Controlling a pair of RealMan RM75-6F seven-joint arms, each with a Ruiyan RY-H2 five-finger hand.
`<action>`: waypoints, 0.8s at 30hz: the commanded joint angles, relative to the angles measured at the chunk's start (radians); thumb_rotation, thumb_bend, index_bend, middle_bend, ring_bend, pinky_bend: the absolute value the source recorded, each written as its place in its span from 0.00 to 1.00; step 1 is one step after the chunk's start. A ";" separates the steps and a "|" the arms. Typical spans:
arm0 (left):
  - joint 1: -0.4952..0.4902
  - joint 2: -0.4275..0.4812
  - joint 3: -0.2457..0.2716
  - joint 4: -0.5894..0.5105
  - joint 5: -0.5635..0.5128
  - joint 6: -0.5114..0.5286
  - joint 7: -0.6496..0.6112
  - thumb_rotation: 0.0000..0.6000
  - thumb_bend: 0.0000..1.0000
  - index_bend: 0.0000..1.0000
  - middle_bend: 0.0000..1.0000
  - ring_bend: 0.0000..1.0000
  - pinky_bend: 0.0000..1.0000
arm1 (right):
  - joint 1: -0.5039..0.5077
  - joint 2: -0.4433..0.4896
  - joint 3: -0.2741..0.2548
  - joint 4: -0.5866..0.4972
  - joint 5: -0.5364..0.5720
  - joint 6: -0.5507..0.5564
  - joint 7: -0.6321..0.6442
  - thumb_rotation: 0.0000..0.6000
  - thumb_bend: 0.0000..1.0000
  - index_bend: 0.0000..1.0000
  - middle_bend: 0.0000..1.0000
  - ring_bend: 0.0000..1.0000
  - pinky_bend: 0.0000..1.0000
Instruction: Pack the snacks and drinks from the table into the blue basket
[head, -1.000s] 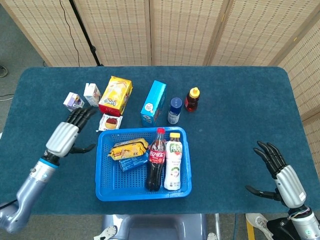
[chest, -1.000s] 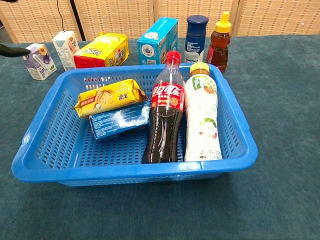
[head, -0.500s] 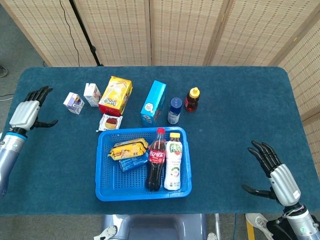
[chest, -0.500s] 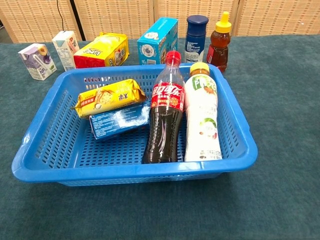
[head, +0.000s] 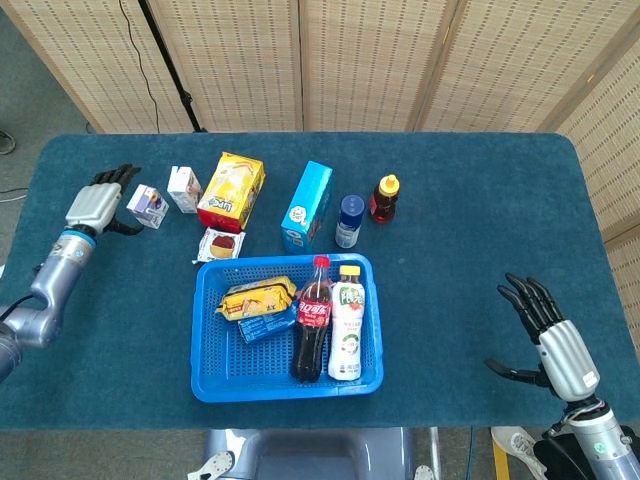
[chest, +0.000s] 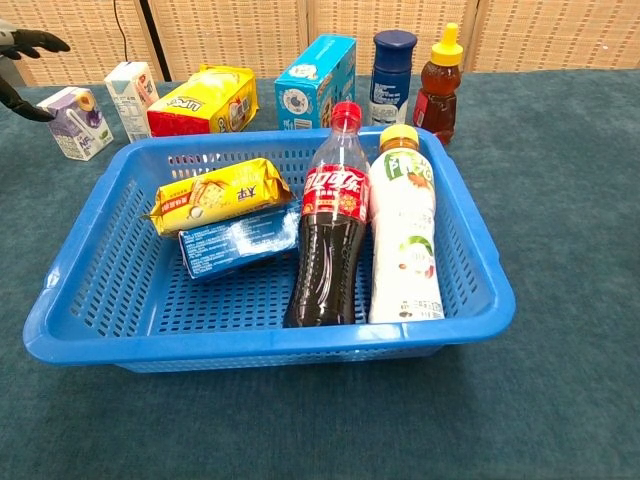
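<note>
A blue perforated plastic basket (head: 209, 376) sits on the table's near side. Inside it lie a yellow biscuit packet (head: 257, 297) stacked on a smaller blue wrapped packet (head: 265, 324), and beside them a dark cola bottle with a red label (head: 312, 332) and a white drink bottle with a yellow cap (head: 347, 322), both lying side by side.

Behind the basket, outside it, stand a small purple-and-white carton (head: 148, 205), a white carton (head: 184, 189), a yellow-and-red snack bag (head: 232, 191), a small red-and-white pudding packet (head: 221, 244) touching the basket's rim, a tall blue box (head: 307, 206), a dark blue can (head: 349, 221) and an amber honey bottle with a yellow nozzle (head: 384, 198).
</note>
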 joint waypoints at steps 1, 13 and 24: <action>-0.027 -0.041 0.000 0.053 0.000 -0.031 -0.004 0.95 0.20 0.00 0.00 0.00 0.00 | 0.002 -0.004 0.001 0.003 0.007 -0.010 -0.001 1.00 0.00 0.00 0.00 0.00 0.00; -0.054 -0.163 0.003 0.234 -0.014 -0.120 -0.046 0.95 0.20 0.00 0.00 0.00 0.06 | 0.014 -0.017 0.005 0.019 0.029 -0.046 0.002 1.00 0.00 0.00 0.00 0.00 0.00; -0.060 -0.232 -0.007 0.344 0.007 -0.055 -0.082 1.00 0.37 0.43 0.49 0.40 0.49 | 0.016 -0.021 0.006 0.024 0.032 -0.049 0.012 1.00 0.00 0.00 0.00 0.00 0.00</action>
